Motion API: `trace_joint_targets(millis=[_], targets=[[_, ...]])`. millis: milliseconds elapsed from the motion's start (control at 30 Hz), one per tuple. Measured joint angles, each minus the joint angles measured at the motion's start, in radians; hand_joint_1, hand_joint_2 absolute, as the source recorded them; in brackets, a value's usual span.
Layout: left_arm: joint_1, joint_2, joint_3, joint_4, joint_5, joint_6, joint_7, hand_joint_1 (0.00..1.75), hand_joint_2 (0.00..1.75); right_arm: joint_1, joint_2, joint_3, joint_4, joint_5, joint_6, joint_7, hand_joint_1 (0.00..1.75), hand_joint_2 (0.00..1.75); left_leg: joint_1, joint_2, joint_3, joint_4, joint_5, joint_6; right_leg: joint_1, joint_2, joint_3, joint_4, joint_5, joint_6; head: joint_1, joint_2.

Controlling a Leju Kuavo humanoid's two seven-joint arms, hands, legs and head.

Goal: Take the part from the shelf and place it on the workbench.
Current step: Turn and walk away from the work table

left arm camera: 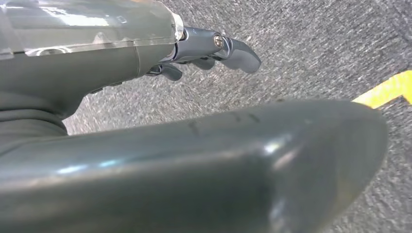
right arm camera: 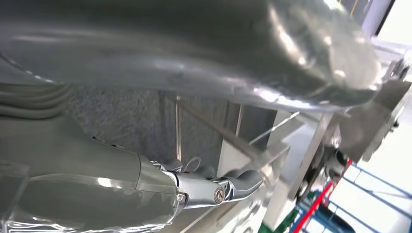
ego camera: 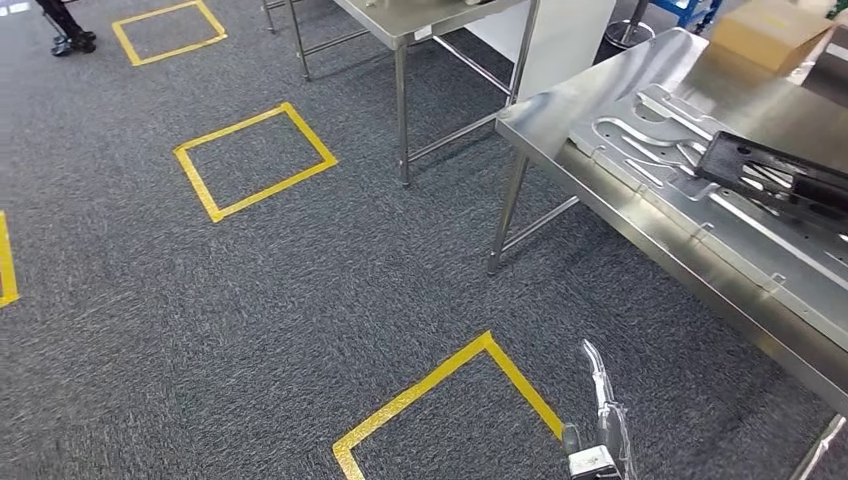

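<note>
My right hand is the thin, shiny shape rising from the bottom edge of the head view, over the carpet just left of the workbench (ego camera: 640, 215). In the right wrist view my right hand (right arm camera: 160, 179) is open and holds nothing. My left hand (left arm camera: 145, 160) hangs over the grey carpet with its fingers (left arm camera: 233, 48) loosely apart and nothing in them.
On the steel workbench lie a cut-out metal plate (ego camera: 640, 130), a black part (ego camera: 770, 175) and a cardboard box (ego camera: 770, 30). A second steel table (ego camera: 400, 20) stands behind. Yellow tape squares (ego camera: 255, 160) mark the carpet. A person's feet (ego camera: 70, 40) are far left.
</note>
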Motion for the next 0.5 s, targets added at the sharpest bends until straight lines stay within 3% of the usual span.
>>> trace_joint_targets(millis=[33,67,133,200,267,300,367,433,500], targets=[[0.001,-0.001,-0.004,0.0,-0.001,-0.004,0.002,0.0,0.0,0.001,0.0,0.0,0.0,0.0,0.001,0.0,0.0,0.0,-0.002,-0.014,0.001,0.001,0.0,0.0,0.0,0.003,-0.001,-0.01,0.023,-0.003,0.0,0.0],[0.001,-0.003,-0.006,0.0,-0.001,-0.007,0.004,0.0,0.0,0.001,0.0,0.0,0.0,-0.001,0.003,0.0,0.0,0.0,-0.003,-0.028,0.002,0.003,-0.001,0.0,0.0,0.009,0.016,-0.058,0.061,-0.007,0.0,0.0],[0.001,-0.006,-0.01,0.0,-0.003,-0.016,0.006,0.0,0.0,0.001,0.0,0.0,-0.002,0.002,0.01,0.002,0.0,0.0,-0.005,-0.054,0.003,0.007,-0.002,-0.003,0.0,0.047,0.071,-0.193,0.13,-0.016,0.0,0.0],[0.0,-0.01,-0.012,0.0,-0.007,-0.027,0.008,0.0,0.0,0.002,0.0,0.0,-0.006,0.01,0.019,0.005,0.0,0.0,-0.005,-0.074,-0.002,0.009,-0.002,-0.012,0.001,0.073,0.097,-0.263,0.151,-0.021,0.0,0.0],[0.003,-0.013,-0.014,0.0,-0.014,-0.04,0.009,0.0,0.0,0.003,0.0,0.0,-0.008,0.018,0.029,0.007,0.0,0.0,-0.003,-0.091,-0.008,0.006,0.002,-0.025,0.003,0.061,0.099,-0.271,0.153,-0.027,0.0,0.0],[0.005,-0.013,-0.015,0.0,-0.016,-0.046,0.008,0.0,0.0,0.002,0.001,0.0,-0.01,0.02,0.034,0.008,0.0,0.0,-0.002,-0.086,-0.011,0.009,-0.001,-0.031,0.001,0.051,0.102,-0.275,0.156,-0.033,0.0,0.0],[0.006,-0.013,-0.018,0.001,-0.016,-0.05,0.007,0.0,0.0,0.003,0.002,0.0,-0.012,0.021,0.048,0.008,0.0,0.0,-0.003,-0.042,-0.034,0.06,-0.034,-0.042,-0.003,0.027,0.108,-0.286,0.16,-0.046,-0.001,0.0],[0.004,-0.013,-0.02,0.003,-0.01,-0.043,0.009,0.0,0.0,0.005,0.005,0.0,-0.013,0.021,0.064,0.01,0.0,0.0,0.001,0.006,-0.094,0.187,-0.103,-0.052,-0.001,-0.001,0.11,-0.287,0.158,-0.053,-0.001,0.0],[0.005,-0.013,-0.02,0.006,0.0,-0.031,0.012,0.0,0.0,0.006,0.007,0.0,-0.011,0.022,0.075,0.015,0.0,0.0,0.007,0.02,-0.142,0.288,-0.139,-0.061,0.0,-0.028,0.111,-0.287,0.155,-0.054,-0.001,0.0]])
